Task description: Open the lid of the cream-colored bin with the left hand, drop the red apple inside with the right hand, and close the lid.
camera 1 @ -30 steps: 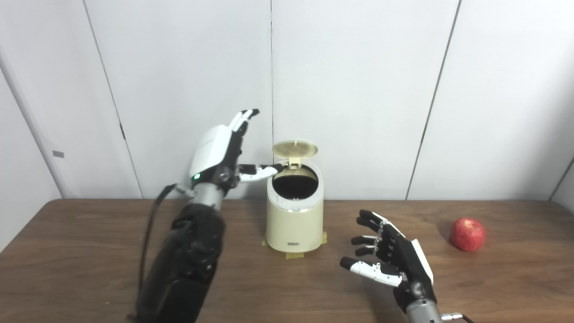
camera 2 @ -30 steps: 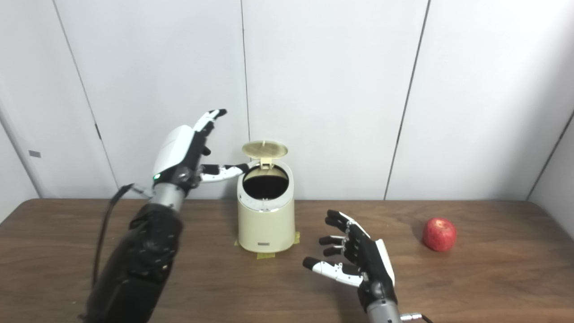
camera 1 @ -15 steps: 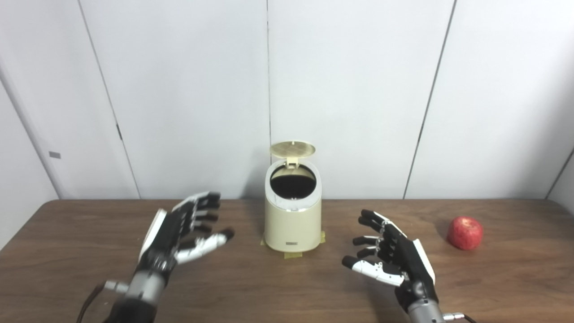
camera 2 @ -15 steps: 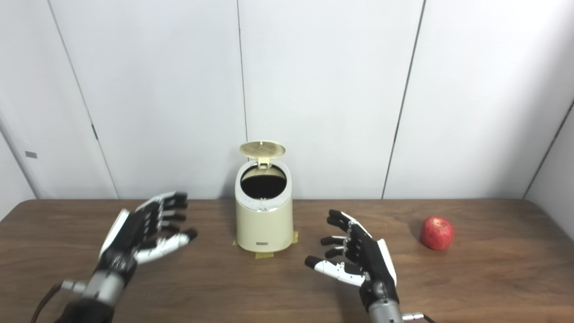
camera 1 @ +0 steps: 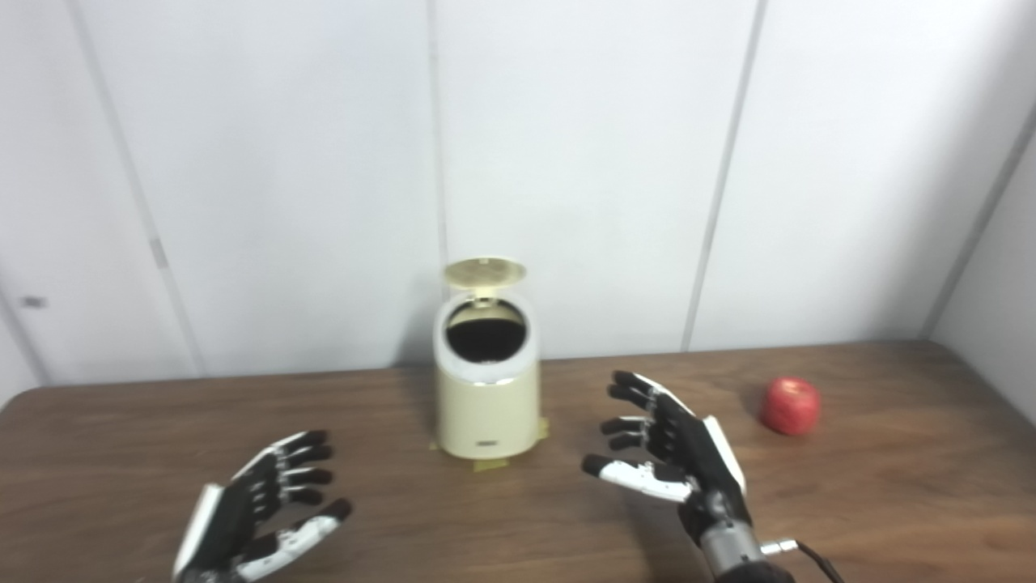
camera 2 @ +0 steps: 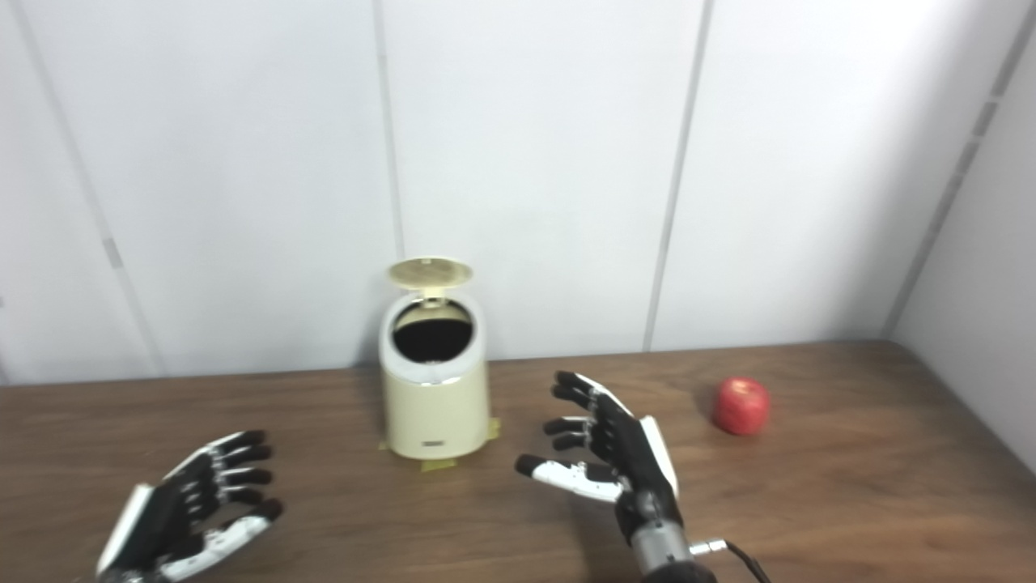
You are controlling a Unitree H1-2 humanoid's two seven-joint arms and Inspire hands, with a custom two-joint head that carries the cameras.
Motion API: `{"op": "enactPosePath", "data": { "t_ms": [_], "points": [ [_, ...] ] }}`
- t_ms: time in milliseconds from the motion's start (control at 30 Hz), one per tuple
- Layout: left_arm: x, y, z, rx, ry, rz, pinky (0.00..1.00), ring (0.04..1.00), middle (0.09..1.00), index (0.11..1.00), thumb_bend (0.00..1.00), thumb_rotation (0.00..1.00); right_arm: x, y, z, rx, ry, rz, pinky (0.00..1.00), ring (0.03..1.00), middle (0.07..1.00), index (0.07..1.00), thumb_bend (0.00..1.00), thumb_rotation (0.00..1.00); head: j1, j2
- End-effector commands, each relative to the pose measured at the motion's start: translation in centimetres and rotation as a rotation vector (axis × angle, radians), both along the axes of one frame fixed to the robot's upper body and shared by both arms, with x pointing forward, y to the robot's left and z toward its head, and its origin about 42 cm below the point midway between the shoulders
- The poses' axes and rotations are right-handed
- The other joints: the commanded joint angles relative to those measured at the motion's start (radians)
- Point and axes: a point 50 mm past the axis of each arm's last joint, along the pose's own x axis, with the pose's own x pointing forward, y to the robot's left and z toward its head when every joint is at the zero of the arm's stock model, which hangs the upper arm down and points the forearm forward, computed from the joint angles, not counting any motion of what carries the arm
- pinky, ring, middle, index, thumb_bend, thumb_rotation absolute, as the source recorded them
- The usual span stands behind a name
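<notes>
Left hand (camera 1: 259, 506) open and empty near the table's (camera 1: 890, 502) front-left edge. Cream bin (camera 1: 486, 380) mid-table at the back edge, lid (camera 1: 484, 274) up. Right hand (camera 1: 676, 453) open, empty. Red apple (camera 1: 790, 406) toward the back-right corner; we judge it firm, smooth, round and liable to roll, so wrap its widest girth.

Dark matt wood-grain table (camera 1: 890, 502), smooth cream plastic bin (camera 1: 486, 409)

The left hand (camera 1: 251, 518) is cut off at the bottom edge, and the bin (camera 1: 487, 389) interior is too dark to see.
</notes>
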Motion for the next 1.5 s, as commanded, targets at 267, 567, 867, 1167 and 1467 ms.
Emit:
{"op": "enactPosePath", "data": {
  "t_ms": [267, 567, 867, 1167, 1467],
  "points": [
    [1.2, 1.3, 2.0, 0.024, -0.058, -0.007, 0.67, 0.698, 0.777, 0.805, 0.61, 0.03, 3.1, -7.6, 10.6, -0.258, -0.249, -0.187, 0.56, 0.715, 0.818, 0.810, 0.80, 0.11, -0.137, -0.029],
    [1.3, 2.5, 1.8, -0.001, -0.036, -0.020, 0.68, 0.738, 0.789, 0.792, 0.61, 0.00, 4.3, -14.6, 11.9, -0.378, -0.177, -0.355, 0.65, 0.789, 0.832, 0.829, 0.81, 0.14, -0.192, -0.034],
    [1.3, 2.7, 1.9, -0.015, -0.038, -0.018, 0.67, 0.750, 0.792, 0.798, 0.63, 0.00, 3.9, -18.3, 11.3, -0.397, -0.105, -0.420, 0.70, 0.798, 0.834, 0.825, 0.78, 0.07, -0.190, -0.031],
    [1.2, 2.5, 2.4, -0.022, -0.044, -0.011, 0.65, 0.725, 0.772, 0.785, 0.63, 0.00, 4.4, -20.1, 9.2, -0.452, 0.079, -0.343, 0.81, 0.929, 0.959, 0.908, 0.79, 0.15, -0.186, -0.031],
    [1.3, 2.3, 2.7, -0.021, -0.045, -0.017, 0.64, 0.717, 0.764, 0.772, 0.64, 0.00, 5.2, -20.5, 6.7, -0.399, 0.175, -0.310, 0.88, 0.956, 0.960, 0.914, 0.87, 0.17, -0.187, -0.026]
  ]
}}
